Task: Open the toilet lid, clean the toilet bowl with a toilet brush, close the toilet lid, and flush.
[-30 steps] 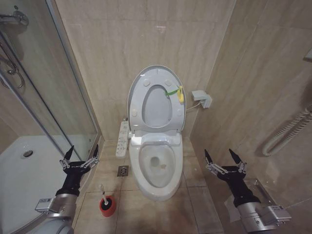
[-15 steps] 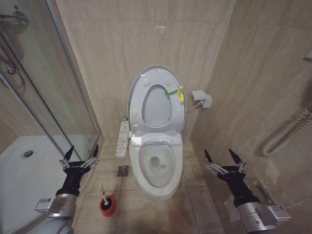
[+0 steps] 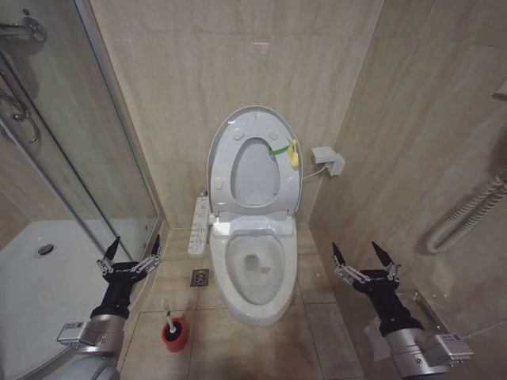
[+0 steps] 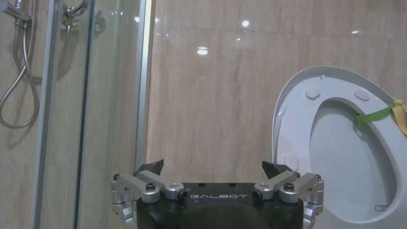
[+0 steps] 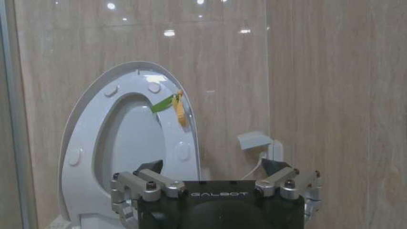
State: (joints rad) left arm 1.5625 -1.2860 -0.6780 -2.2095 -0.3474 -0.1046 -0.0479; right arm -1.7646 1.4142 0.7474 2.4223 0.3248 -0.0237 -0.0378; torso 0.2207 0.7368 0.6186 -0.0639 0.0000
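Against the back wall of the tiled stall, in the head view, the toilet lid (image 3: 255, 127) stands raised together with the ring seat (image 3: 255, 170), a yellow-green tag (image 3: 291, 150) at its edge. Below it the toilet bowl (image 3: 255, 297) sits uncovered on the floor, its white button panel (image 3: 199, 224) on the robot's left side. The toilet brush (image 3: 167, 309) stands in its red holder (image 3: 175, 336) on the floor just left of the bowl's front. The left gripper (image 3: 130, 248) hovers beside the shower glass (image 3: 95, 142), its 2 fingers spread and empty. The right gripper (image 3: 360, 253) hangs right of the bowl near the side wall, likewise spread and empty.

From the left wrist, the left gripper (image 4: 216, 168) shows its fingers apart, with the raised toilet lid (image 4: 299, 90) beyond.

From the right wrist, the right gripper (image 5: 216, 167) is parted too, facing the raised toilet lid (image 5: 95, 105) and a wall socket (image 5: 258, 143).
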